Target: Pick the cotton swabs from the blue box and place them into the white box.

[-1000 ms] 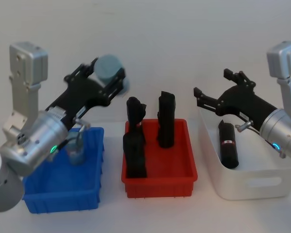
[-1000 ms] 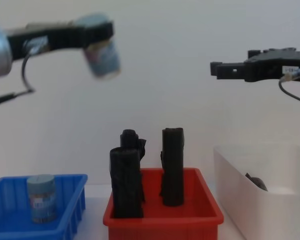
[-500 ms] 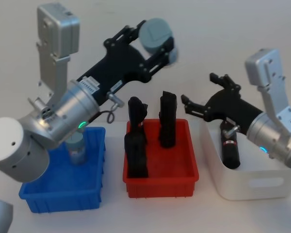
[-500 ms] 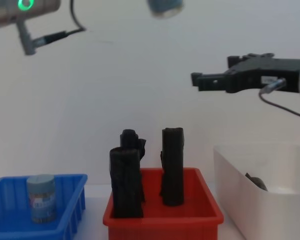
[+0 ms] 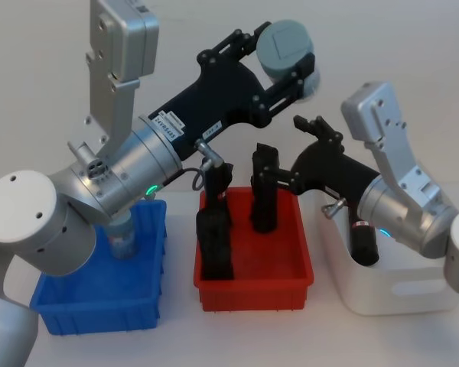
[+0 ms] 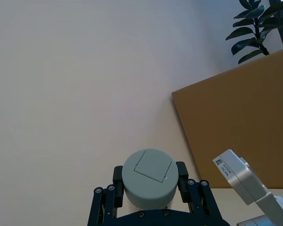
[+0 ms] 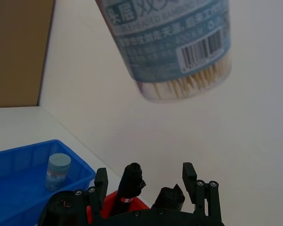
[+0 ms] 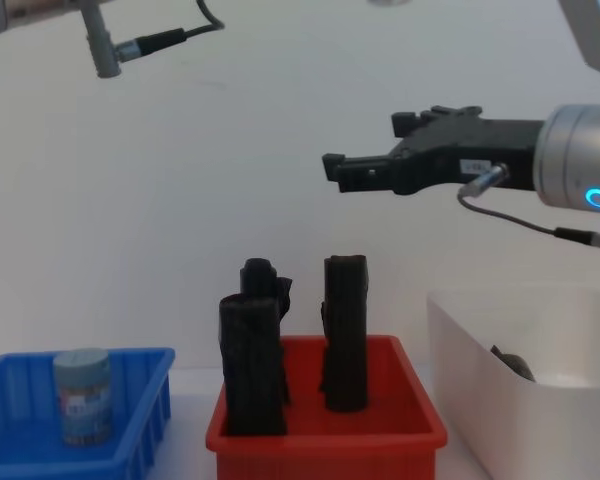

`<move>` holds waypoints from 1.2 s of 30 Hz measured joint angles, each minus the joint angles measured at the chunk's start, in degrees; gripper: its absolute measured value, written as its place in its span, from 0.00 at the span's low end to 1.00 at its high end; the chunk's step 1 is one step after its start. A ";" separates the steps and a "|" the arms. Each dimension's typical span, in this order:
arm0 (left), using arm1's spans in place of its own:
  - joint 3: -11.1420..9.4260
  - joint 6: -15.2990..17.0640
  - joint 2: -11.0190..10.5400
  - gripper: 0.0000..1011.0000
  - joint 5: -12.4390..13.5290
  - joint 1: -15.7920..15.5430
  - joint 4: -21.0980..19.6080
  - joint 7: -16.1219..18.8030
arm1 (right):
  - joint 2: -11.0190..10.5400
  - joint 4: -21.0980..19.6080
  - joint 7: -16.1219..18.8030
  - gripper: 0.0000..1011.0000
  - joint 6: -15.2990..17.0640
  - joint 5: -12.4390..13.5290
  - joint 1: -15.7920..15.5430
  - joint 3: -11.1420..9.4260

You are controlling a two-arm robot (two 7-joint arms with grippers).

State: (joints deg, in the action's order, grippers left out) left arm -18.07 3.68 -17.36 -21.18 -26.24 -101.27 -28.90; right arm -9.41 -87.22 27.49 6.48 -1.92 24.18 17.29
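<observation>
Of two cotton swab tubs, one is clamped in the left hand, one stands well below it; the right hand is spread, empty.

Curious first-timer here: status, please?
Left claw shut on cotton swab tub, held high. Right claw open below it, over red bin. Another tub in blue box.

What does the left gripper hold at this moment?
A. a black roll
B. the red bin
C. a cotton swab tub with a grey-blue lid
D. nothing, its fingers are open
C: the left gripper is shut on a cotton swab tub, held high above the red bin, while the open right gripper reaches in below it.
</observation>
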 joint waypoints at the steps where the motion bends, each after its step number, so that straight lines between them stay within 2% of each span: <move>1: -0.03 0.04 -0.01 0.66 0.00 0.00 -0.02 -0.05 | 0.15 0.14 0.03 0.99 -0.12 -0.18 0.17 0.14; 21: 0.28 0.76 -1.97 0.66 -0.88 1.42 -0.49 0.96 | -0.15 -0.93 0.11 0.99 -1.22 -0.17 0.34 0.55; 36: 0.10 1.05 -2.17 0.66 -1.85 1.60 1.68 1.01 | -1.44 -3.72 1.23 0.99 -6.60 1.00 0.15 -0.06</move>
State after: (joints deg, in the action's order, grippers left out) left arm -17.97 4.73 -19.52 -23.03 -24.64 -99.60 -27.89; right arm -10.84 -90.94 28.73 -0.13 -0.92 24.33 17.23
